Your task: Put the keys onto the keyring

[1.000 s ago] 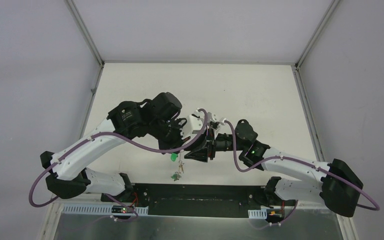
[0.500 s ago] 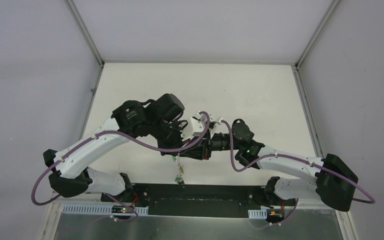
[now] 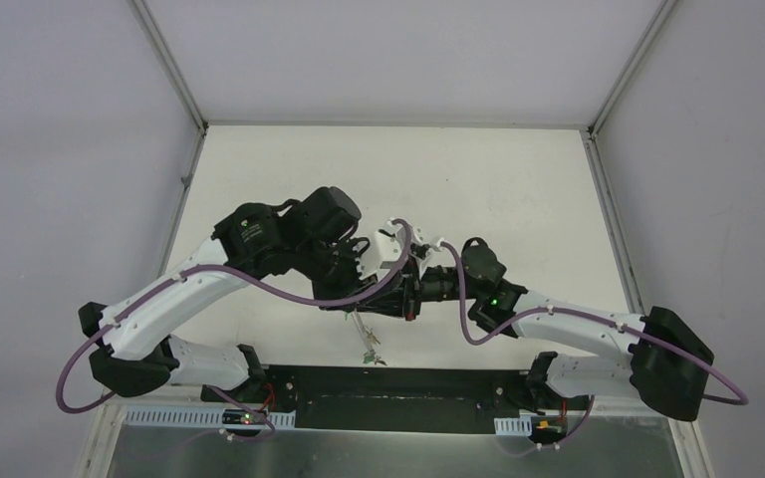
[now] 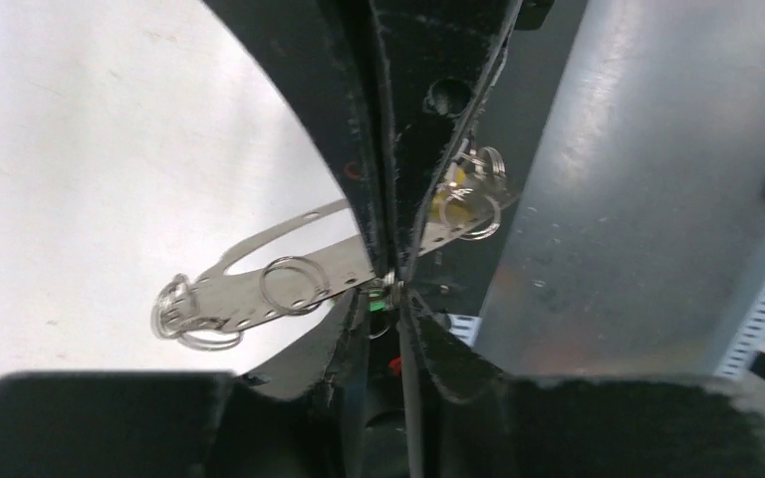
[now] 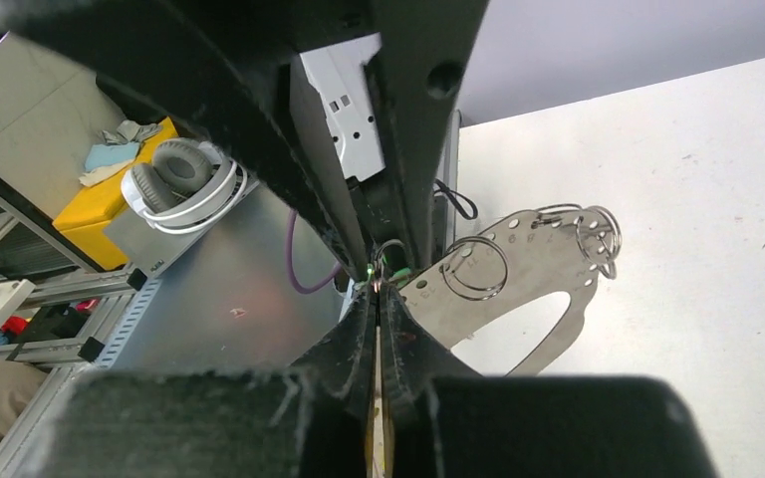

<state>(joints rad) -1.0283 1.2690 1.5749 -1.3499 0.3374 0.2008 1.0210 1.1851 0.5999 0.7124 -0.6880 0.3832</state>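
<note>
The right gripper [image 5: 378,302] is now pressing its black, fuzzy-edged fingers fully together, where a second ago they were standing apart. It seems to be pinching the middle of the long edge of the keyring [image 4: 339,269], a flat grey perforated steel plate with a long oval slot, which is hanging in the air above the matt white tabletop [image 3: 478,189]. The left gripper [image 4: 395,297], meeting the plate from the opposite side, is just beginning to part its fingers, showing only a narrow gap. I am reading this as a hand-over: the plate is passing to the right arm, freeing the left to thread a key.

Below the grippers, the plate is showing edge-on as a thin strip, with rings and small things at its lower end. The bright green head that was showing beside the plate is now hiding beneath the grippers. Thin, shiny wire split rings [image 5: 474,267] are hanging through the plate's holes.
</note>
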